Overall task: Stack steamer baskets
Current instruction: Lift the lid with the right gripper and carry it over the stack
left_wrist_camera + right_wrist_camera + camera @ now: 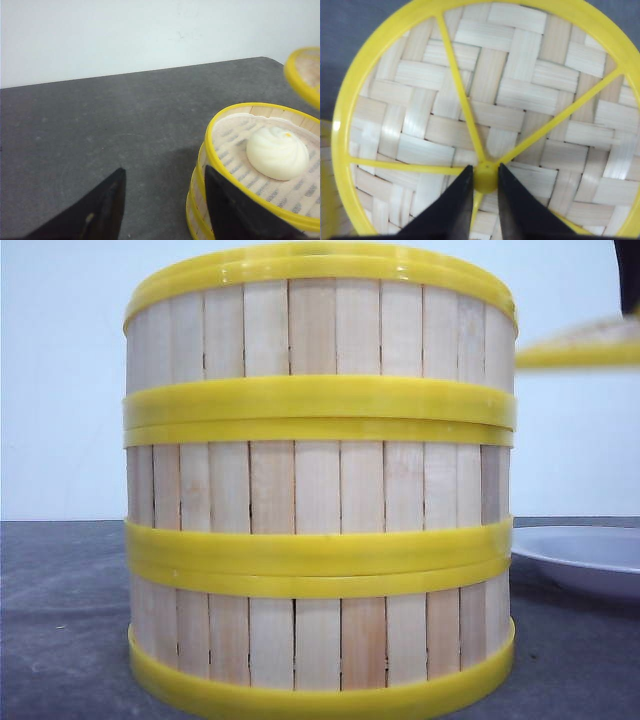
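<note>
Three steamer baskets (pixel 320 480) stand stacked in one column close in front of me, slat walls between yellow rims. The top basket (pixel 216 150) holds a white bun (pixel 277 152) on a liner. My left gripper (pixel 165 175) is open beside the stack, one finger clear of the top basket's outer wall, the other over bare table. My right gripper (pixel 484 172) is shut on the yellow centre knob (pixel 485 182) of the woven bamboo lid (pixel 510 90). The lid (pixel 580 345) hangs in the air to the right of the stack, about level with the top basket.
A white plate (pixel 590 555) lies on the dark grey table (pixel 60 620) to the right of the stack. A pale wall stands behind the table. The lid's rim (pixel 300 75) shows beyond the top basket in the left wrist view.
</note>
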Action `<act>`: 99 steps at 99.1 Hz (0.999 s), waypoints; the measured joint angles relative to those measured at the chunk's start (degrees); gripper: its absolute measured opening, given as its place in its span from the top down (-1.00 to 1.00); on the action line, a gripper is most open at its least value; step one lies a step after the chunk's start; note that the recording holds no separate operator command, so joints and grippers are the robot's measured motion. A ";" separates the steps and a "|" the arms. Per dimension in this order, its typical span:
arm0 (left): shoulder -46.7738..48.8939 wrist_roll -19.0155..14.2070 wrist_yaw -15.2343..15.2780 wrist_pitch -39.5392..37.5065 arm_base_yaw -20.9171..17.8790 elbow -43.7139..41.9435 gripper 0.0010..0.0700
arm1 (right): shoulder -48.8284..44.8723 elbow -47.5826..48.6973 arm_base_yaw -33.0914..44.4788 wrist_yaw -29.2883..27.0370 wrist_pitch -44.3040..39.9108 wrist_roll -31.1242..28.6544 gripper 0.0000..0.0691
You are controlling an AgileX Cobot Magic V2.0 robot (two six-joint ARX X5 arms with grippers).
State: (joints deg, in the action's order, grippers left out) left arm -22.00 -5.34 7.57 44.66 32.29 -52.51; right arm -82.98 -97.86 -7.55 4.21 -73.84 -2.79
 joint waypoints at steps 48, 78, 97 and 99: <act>0.00 -0.02 0.00 0.11 0.00 0.00 0.17 | 0.44 -13.16 -24.28 4.74 -2.73 -0.59 0.84; 0.00 -0.02 0.00 0.11 0.00 0.00 0.17 | -2.67 -13.16 -38.21 1.60 -2.69 -0.63 0.84; 0.00 -0.02 0.00 0.11 0.00 0.00 0.17 | -5.79 -13.16 -41.33 0.09 -2.78 -0.63 0.84; 0.00 -0.02 0.00 0.11 0.00 0.00 0.17 | -6.08 -13.16 -41.44 -0.02 -2.82 -0.63 0.84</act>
State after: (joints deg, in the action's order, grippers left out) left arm -22.00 -5.37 7.57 44.77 32.29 -52.51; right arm -89.06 -111.02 -48.99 4.19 -76.66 -3.42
